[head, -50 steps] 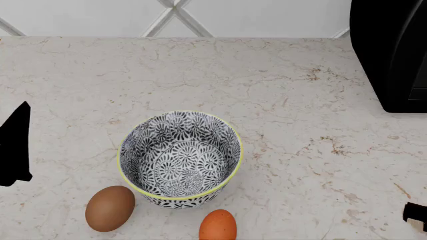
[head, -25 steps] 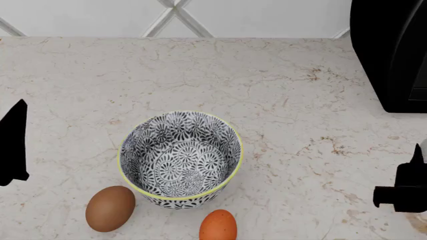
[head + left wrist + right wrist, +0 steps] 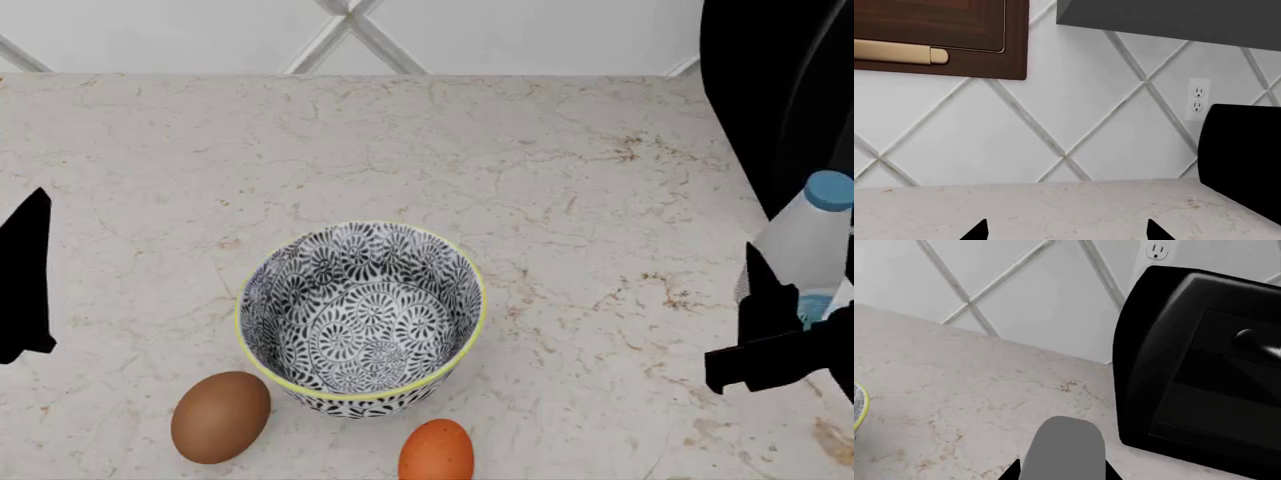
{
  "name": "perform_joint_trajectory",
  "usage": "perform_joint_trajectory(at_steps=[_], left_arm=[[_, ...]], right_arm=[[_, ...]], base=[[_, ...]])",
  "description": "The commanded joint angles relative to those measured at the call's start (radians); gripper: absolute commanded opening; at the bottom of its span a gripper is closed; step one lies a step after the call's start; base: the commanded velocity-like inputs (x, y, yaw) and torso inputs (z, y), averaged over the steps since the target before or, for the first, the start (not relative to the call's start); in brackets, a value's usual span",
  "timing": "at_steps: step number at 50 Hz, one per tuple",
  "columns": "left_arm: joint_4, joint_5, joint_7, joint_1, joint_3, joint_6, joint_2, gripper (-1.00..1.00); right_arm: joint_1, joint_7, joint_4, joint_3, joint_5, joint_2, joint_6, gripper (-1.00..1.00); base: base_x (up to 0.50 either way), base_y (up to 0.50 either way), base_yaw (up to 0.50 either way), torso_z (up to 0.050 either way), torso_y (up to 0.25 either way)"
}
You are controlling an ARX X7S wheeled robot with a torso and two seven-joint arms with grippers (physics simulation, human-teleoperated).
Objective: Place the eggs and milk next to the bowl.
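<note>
Head view: right claw (image 3: 787,345) grips smooth white milk (image 3: 809,243) near patterned bowl (image 3: 360,316).

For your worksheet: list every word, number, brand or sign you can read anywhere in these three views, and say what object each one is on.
No readable text in any view.
The milk bottle shows only a sliver of light blue label, with no letters legible.
The wall outlet carries no markings.
The black appliance and the bowl carry none; the bowl has only a floral pattern.
</note>
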Motion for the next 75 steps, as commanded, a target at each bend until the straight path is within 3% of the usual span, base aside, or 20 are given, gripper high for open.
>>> perform_joint_trajectory(at_steps=[1, 22, 43, 75], left_arm=[[-0.006, 0.005, 0.01, -0.018, -0.022, -0.007, 0.013, 1.0], [0.01, 0.001, -0.024, -0.039, -0.015, -0.029, 0.005, 1.0], [0.027, 0.003, -0.054, -0.047, -0.006, -0.046, -0.004, 1.0], [0.023, 0.003, -0.059, -0.056, -0.002, -0.053, -0.019, 1.0]], right_arm=[[0.132, -0.244, 0.106, -0.053, -0.051, -0.016, -0.047, -1.0], [0.243, -0.621, 0.199, -0.185, -0.103, -0.005, -0.176, -1.0], [0.365, -0.889, 0.375, -0.311, -0.168, -0.085, -0.253, -1.0], [0.415, -1.029, 0.536, -0.393, -0.209, -0.192, -0.331, -1.0]], base=[[0.0, 0.0, 0.0, 0.0, 0.0], [0.0, 0.0, 0.0, 0.0, 0.0], [0.0, 0.0, 0.0, 0.0, 0.0], [0.0, 0.0, 0.0, 0.0, 0.0]])
